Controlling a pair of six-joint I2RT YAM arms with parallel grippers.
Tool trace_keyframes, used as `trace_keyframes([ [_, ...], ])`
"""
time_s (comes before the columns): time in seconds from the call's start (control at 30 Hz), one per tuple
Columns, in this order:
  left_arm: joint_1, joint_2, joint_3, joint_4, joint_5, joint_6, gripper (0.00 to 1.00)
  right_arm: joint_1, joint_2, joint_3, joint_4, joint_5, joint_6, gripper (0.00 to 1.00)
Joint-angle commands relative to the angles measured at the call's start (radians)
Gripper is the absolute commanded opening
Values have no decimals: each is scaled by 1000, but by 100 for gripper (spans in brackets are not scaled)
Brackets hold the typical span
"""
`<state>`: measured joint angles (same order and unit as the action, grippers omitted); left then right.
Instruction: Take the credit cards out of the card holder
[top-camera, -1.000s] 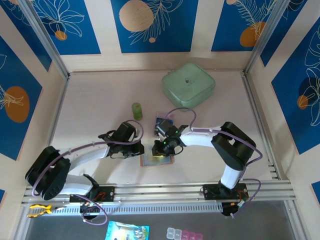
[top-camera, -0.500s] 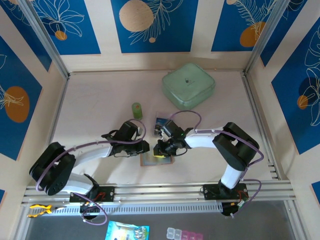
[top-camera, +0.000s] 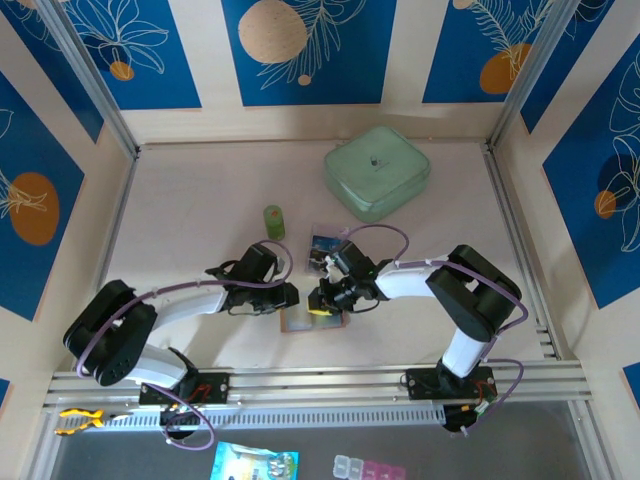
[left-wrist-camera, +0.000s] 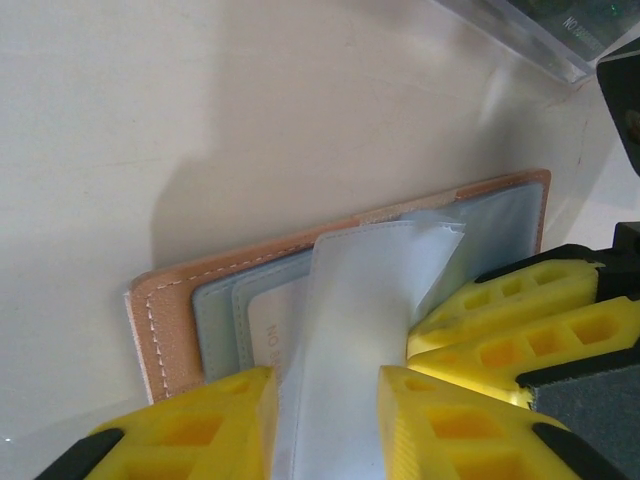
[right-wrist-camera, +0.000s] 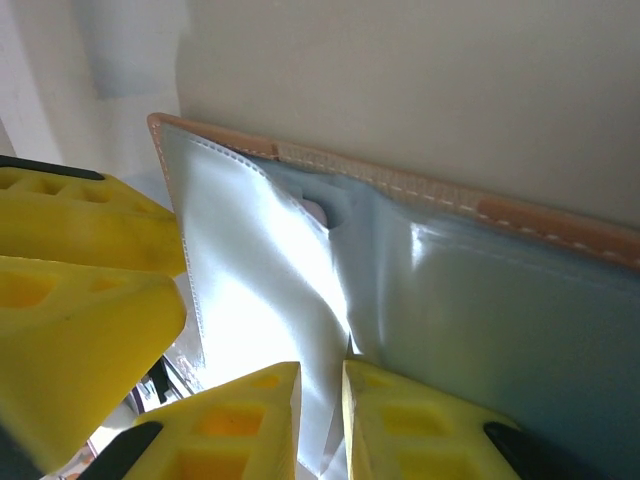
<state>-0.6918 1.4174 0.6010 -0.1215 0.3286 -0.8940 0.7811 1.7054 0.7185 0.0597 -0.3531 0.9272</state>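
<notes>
Card holder (top-camera: 298, 322) is found lying open on the table (top-camera: 190, 200), near the front edge between the two arms, with the grey-blue panels facing up and the tan rim around them. Right gripper (right-wrist-camera: 320, 370) is clenched on the pale inner flap (left-wrist-camera: 360, 290), which is lifted clear of the panel beneath. Left gripper (left-wrist-camera: 326, 385) is released: its fingers are parted either side of the same flap, and nothing is pinched. A pale face with lettering is noted in the pocket beside the flap, and is taken to be one of the credit cards (left-wrist-camera: 262, 338). The rest of it is hidden.

Step judged in hand: a card is to be gripped while the holder is held open.

To be done well:
- The flap should be held up by the right gripper without tugging, so the holder is not dragged.
- The left fingers should be lowered past the flap onto the exposed card edge and closed on the card alone.
- The card should be drawn out slowly along the line of the pocket.

Risks noted: the flap being caught along with the card, or the whole holder being lifted.
</notes>
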Motion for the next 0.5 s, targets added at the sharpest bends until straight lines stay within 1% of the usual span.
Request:
trace_keyframes([
  [0.0, -6, 16, 0, -30, -18, -16, 33, 0, 38, -38, -43, 1, 18, 21],
  [0.1, -7, 22, -2, 3, 3, -21, 33, 1, 40, -37, -35, -7, 22, 21],
  [0.17, -12, 19, -6, 37, 20, -30, 30, 3, 38, -40, -24, -13, 25, 21],
  [0.3, -21, 10, 5, 46, 33, -32, 27, 7, 28, -37, -15, -18, 30, 21],
  [0.47, -42, -12, 23, 36, 46, -41, 27, 13, -34, -19, -55, -7, 32, 26],
])
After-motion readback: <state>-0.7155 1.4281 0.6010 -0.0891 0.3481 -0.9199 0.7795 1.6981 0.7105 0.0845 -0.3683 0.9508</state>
